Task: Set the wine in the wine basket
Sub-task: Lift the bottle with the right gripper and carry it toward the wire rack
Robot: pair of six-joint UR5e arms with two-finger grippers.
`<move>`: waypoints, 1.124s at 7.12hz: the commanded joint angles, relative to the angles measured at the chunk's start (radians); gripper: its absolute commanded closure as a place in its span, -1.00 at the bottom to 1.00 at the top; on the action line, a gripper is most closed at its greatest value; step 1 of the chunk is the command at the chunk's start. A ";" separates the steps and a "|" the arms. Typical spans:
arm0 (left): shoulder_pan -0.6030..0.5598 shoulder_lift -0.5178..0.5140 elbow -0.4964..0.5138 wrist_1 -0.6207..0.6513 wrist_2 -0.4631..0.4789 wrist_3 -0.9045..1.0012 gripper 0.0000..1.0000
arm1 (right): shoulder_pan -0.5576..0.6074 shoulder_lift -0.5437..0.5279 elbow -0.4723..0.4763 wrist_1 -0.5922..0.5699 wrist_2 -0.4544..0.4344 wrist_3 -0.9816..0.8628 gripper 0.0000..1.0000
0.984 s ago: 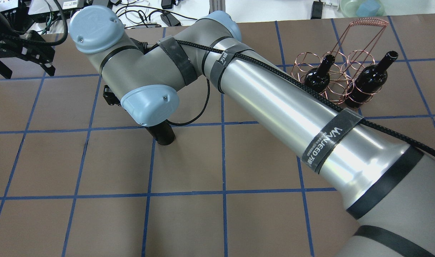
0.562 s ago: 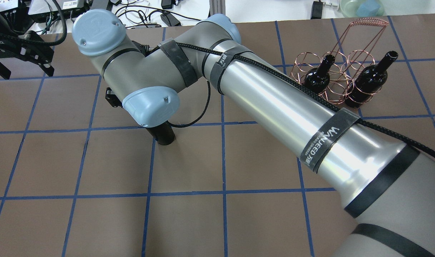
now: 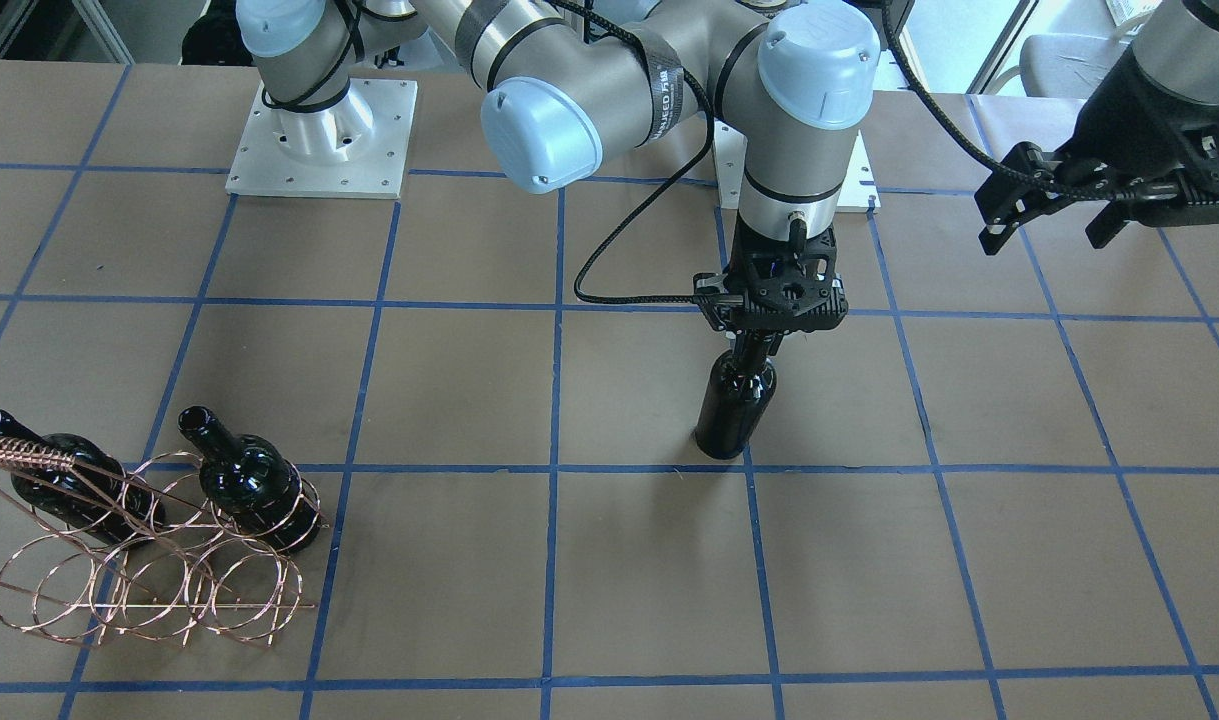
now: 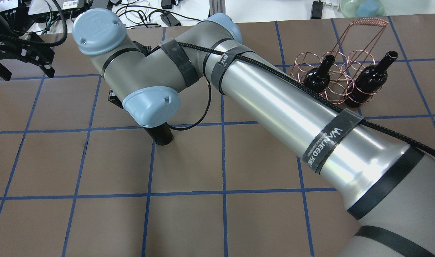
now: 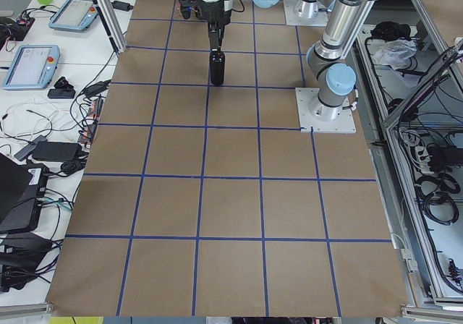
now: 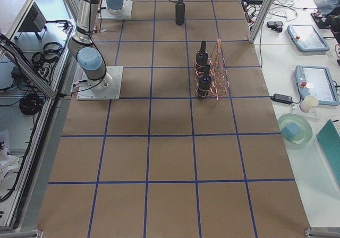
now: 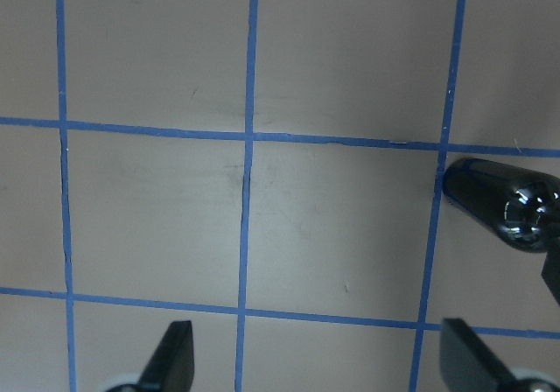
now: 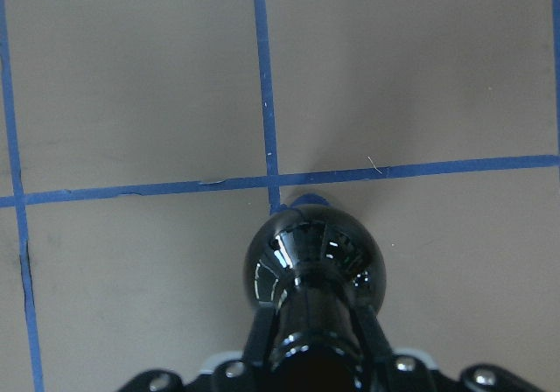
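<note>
Lower left, the wine basket [image 3: 154, 575] holds two bottles [image 3: 254, 485], with rings free. At centre the wine bottle [image 3: 734, 405] is upright, its base at the bench [image 3: 569, 600], and the right tool [image 3: 759, 345] is clamped on its neck: the pickup step. Next it needs a straight lift, then a carry to the basket. Upper right, the left tool [image 3: 1049, 222] hangs with its fingers apart.

In the overhead view the right arm's wrist [image 4: 149, 105] is covering the right gripper [image 3: 755, 347] and all but the base of the wine [image 4: 163, 136]. The right wrist view's bottom edge is cutting off the wine's mouth; the left wrist view is cropping the left gripper [image 7: 319, 367] to two fingertips.
</note>
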 commanded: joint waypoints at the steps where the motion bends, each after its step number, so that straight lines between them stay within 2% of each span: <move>1: 0.002 0.000 0.000 0.000 0.000 0.000 -1.00 | -0.020 -0.031 0.008 0.023 -0.002 -0.017 1.00; 2: 0.001 0.000 0.000 0.000 -0.002 0.000 -1.00 | -0.059 -0.085 0.045 0.041 -0.002 -0.063 1.00; 3: 0.001 0.000 0.000 -0.002 0.000 0.000 -1.00 | -0.127 -0.173 0.133 0.069 -0.002 -0.141 1.00; 5: -0.021 -0.001 0.000 0.000 -0.008 0.000 -1.00 | -0.283 -0.399 0.415 0.075 -0.004 -0.390 1.00; 6: -0.062 -0.008 -0.008 0.003 -0.020 -0.006 -1.00 | -0.389 -0.486 0.507 0.080 -0.007 -0.545 1.00; 7: -0.123 -0.008 -0.014 0.006 -0.020 -0.027 -1.00 | -0.491 -0.573 0.565 0.148 -0.010 -0.700 1.00; 8: -0.181 -0.005 -0.014 0.007 -0.020 -0.088 -1.00 | -0.591 -0.654 0.570 0.246 -0.014 -0.858 1.00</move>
